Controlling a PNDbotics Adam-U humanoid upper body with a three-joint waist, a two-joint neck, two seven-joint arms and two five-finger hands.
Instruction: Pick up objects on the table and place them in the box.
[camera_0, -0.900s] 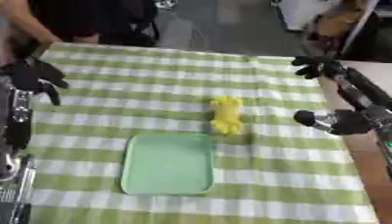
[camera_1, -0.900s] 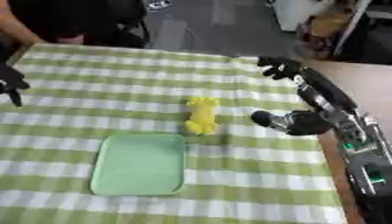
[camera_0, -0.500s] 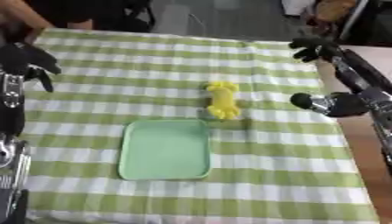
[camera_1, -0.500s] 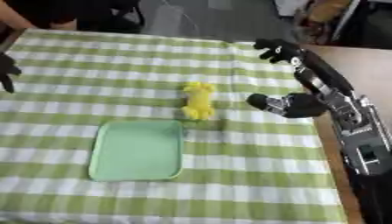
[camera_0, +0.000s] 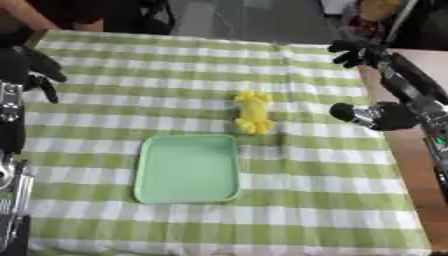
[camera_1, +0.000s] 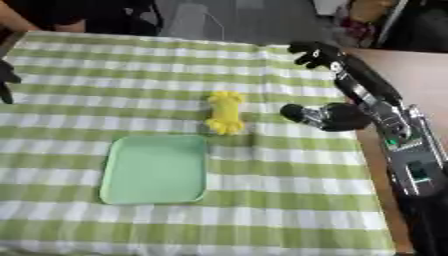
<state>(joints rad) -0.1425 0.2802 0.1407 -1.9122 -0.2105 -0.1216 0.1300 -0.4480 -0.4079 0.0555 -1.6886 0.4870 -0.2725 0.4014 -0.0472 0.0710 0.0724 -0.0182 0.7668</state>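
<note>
Left eye view: yellow toy beside green tray; both hands' fingers unclear.

No readable text, labels, brands, nos. or signs in either view. Checked cloth, green tray at approx 7 o'clock & yellow object near centre all unmarked. Right arm's grey panel at 4 o'clock has small marks, too blurred to read.
</note>
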